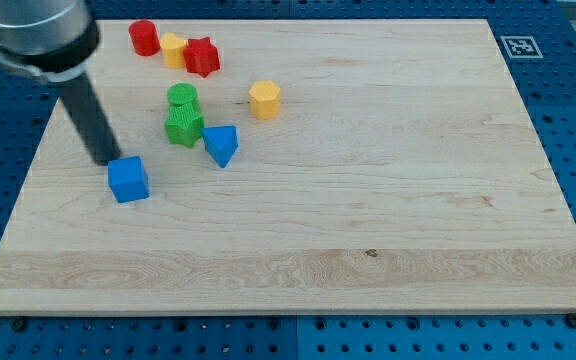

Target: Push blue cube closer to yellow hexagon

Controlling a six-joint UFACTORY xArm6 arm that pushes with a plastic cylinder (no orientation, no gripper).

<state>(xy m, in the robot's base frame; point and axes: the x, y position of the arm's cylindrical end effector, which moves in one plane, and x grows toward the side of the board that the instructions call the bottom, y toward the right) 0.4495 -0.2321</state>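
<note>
blue cube [128,180] sits near the table's left edge, my tip [105,160] touching its upper-left, holding nothing. best push steadily up-right toward the yellow hexagon [265,100], skirting the blue triangular block [221,145].

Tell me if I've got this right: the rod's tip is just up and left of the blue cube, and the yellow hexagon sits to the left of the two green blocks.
Not quite. My tip is indeed just up and left of the blue cube, but the camera view shows the yellow hexagon to the right of the two green blocks, not the left.
</note>
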